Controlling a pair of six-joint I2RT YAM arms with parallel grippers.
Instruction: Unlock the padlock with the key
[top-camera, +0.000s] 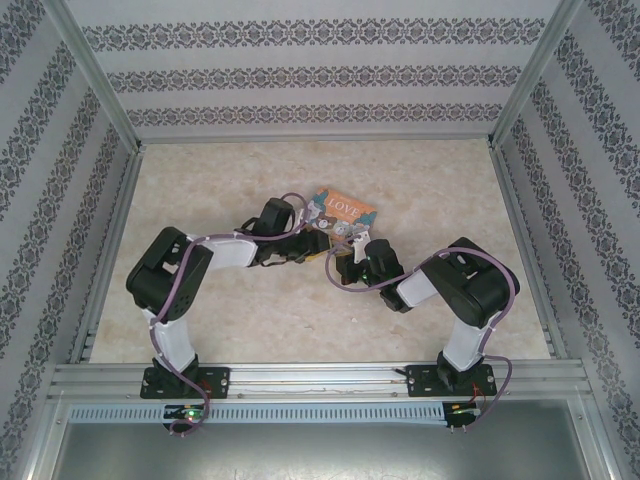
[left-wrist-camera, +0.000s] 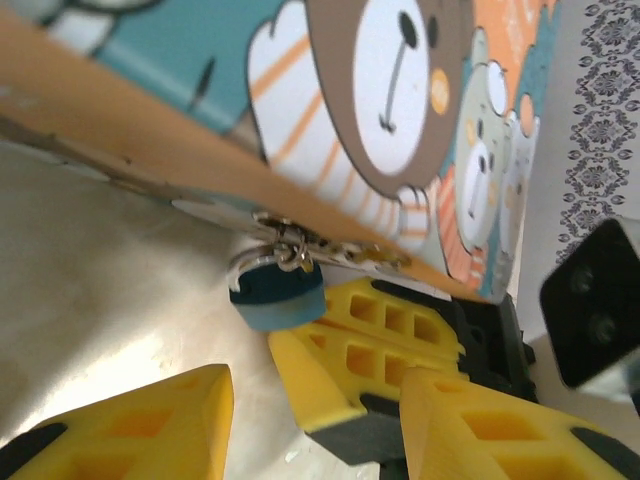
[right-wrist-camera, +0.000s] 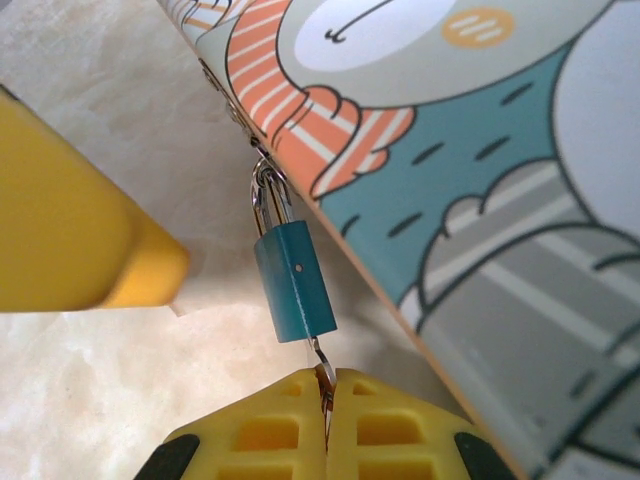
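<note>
The small teal padlock (right-wrist-camera: 293, 280) hangs by its silvery shackle (right-wrist-camera: 268, 200) from the hasp on the edge of the orange cartoon tin (right-wrist-camera: 480, 150). My right gripper (right-wrist-camera: 326, 400) is shut on the thin metal key (right-wrist-camera: 322, 368), whose tip sits in the bottom of the padlock. In the left wrist view the padlock (left-wrist-camera: 277, 295) hangs under the tin (left-wrist-camera: 400, 100), with the right gripper's yellow fingers (left-wrist-camera: 370, 345) just below it. My left gripper (left-wrist-camera: 315, 430) is open, its jaws wide apart and a little short of the padlock. One left finger (right-wrist-camera: 70, 230) lies beside the padlock without touching it.
The tin (top-camera: 345, 208) lies on the beige tabletop (top-camera: 230, 180) at the middle, both grippers meeting at its near edge. Patterned walls and metal rails (top-camera: 110, 230) enclose the table. Open tabletop lies left, right and behind the tin.
</note>
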